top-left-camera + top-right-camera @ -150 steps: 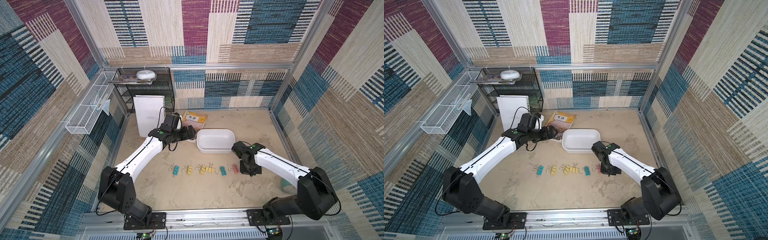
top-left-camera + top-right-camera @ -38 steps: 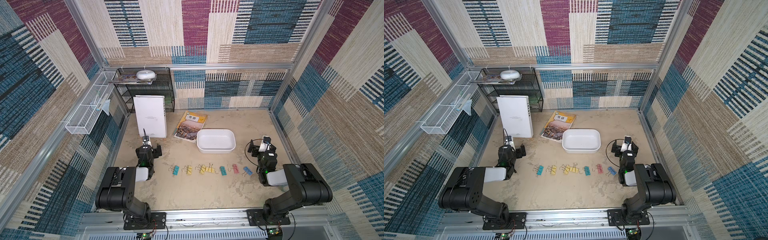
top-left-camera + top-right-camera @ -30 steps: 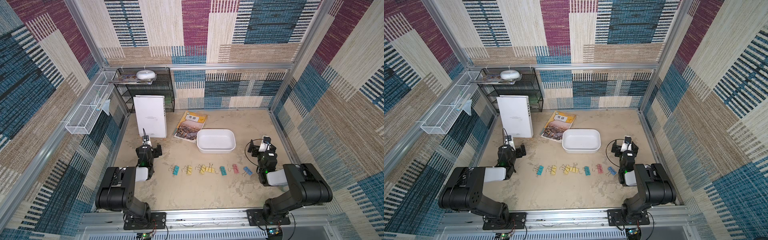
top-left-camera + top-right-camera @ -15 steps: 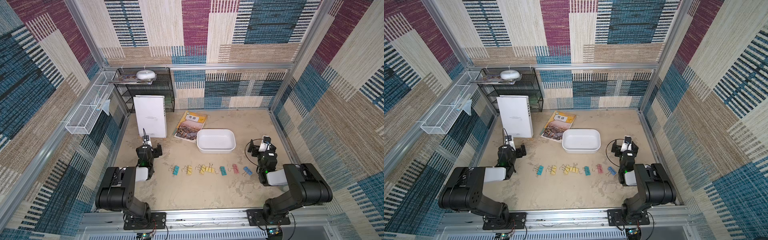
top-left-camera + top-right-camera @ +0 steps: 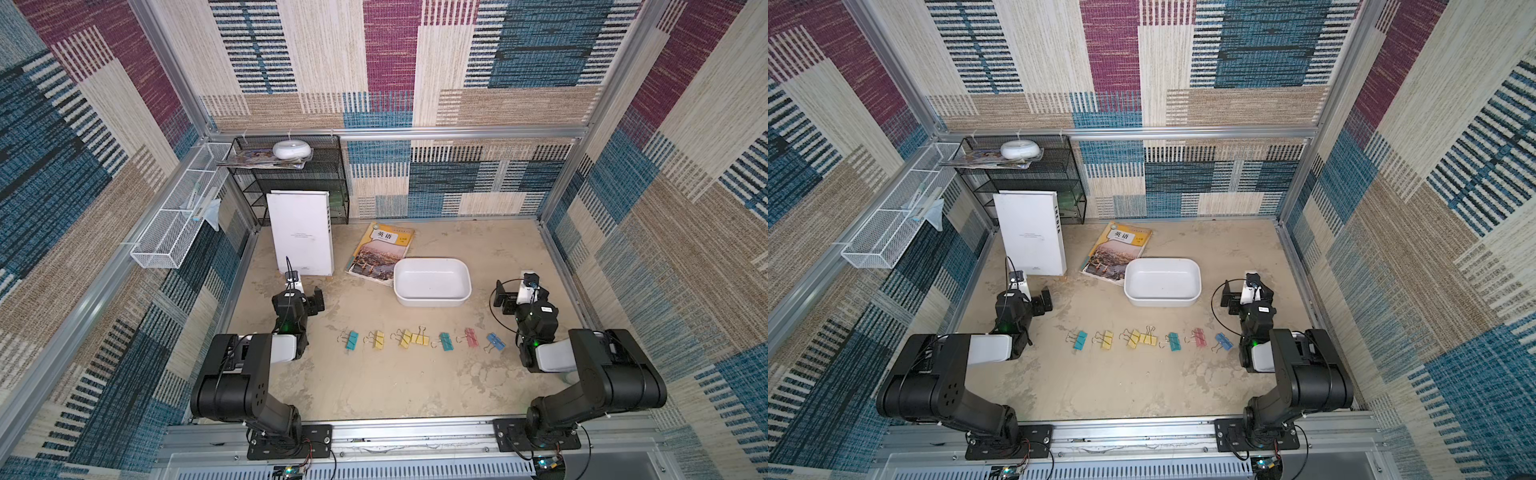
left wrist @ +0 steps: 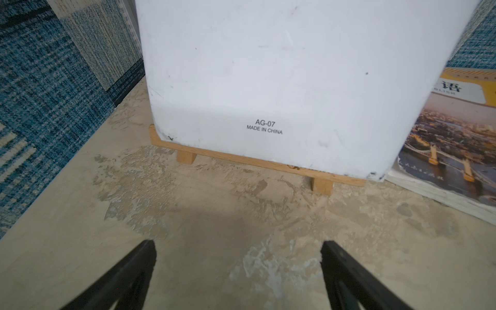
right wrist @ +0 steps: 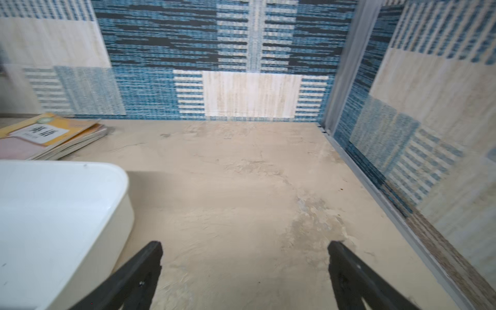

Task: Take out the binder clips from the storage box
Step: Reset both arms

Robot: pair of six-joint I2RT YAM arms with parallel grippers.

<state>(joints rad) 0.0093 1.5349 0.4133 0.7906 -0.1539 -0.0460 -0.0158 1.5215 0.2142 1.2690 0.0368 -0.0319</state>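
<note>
The binder clips (image 5: 420,339) lie out on the beige tabletop (image 5: 395,386) in a loose row of seven, all outside the storage box (image 5: 432,300) and a little nearer the robot than its front wall. From the robot's left to right, the row in both top views runs: a teal clip (image 5: 1079,340), a yellow clip (image 5: 1106,338), two more yellow clips touching each other (image 5: 1140,338), a second teal clip (image 5: 1174,341), a pink clip (image 5: 1199,336) and a blue clip (image 5: 1224,341), their wire handles lying flat. The storage box sits upright behind the middle and right part of the row, apart from every clip. Its far left corner meets the near edge of an English textbook (image 5: 380,253) with a yellow cover and a city photograph; whether it rests on the book or only touches it cannot be told. The left gripper (image 6: 239,248) hangs low over bare tabletop at the left end of the row, well apart from the teal clip, its jaws spread wide with nothing between them. It faces an upright white box (image 6: 268,67) printed "AG-07", which stands on a wooden stand (image 6: 255,158). The right gripper (image 7: 244,248) is likewise spread wide and empty over bare tabletop, just beside the storage box's right end. Behind the white box stands a black mesh shelf (image 5: 299,183), and a white wire basket (image 5: 174,232) hangs on the left wall.
</note>
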